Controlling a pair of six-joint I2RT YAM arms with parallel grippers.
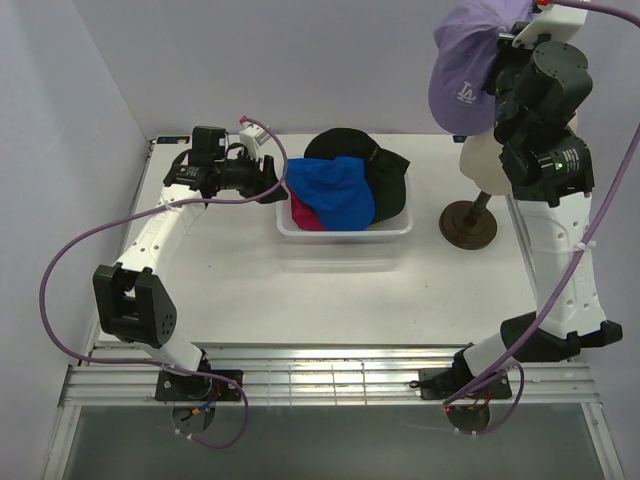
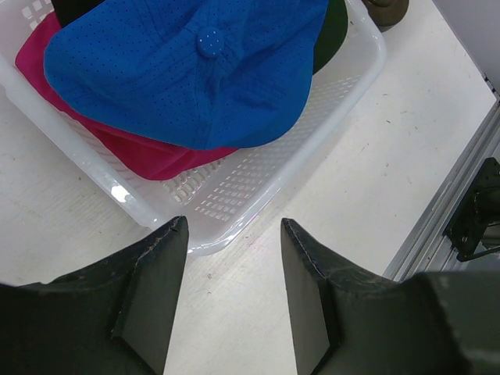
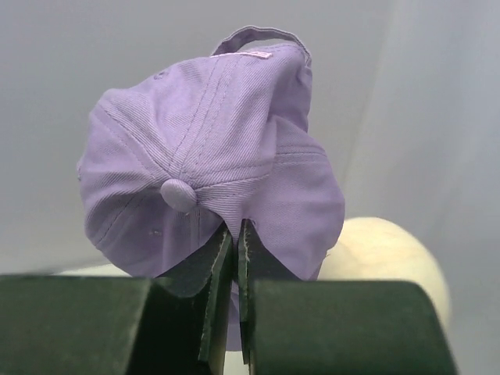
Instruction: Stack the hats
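The right tool (image 3: 237,233) pinches the lavender cap (image 3: 211,148) above the mannequin head (image 3: 391,258). The left tool (image 2: 233,228) hovers wide and empty beside the basket (image 2: 258,183), which holds the blue cap (image 2: 195,70) over the magenta cap (image 2: 141,152).

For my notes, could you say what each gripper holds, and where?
Right gripper: lavender fabric cap, pinched near its crown button; left gripper: nothing.
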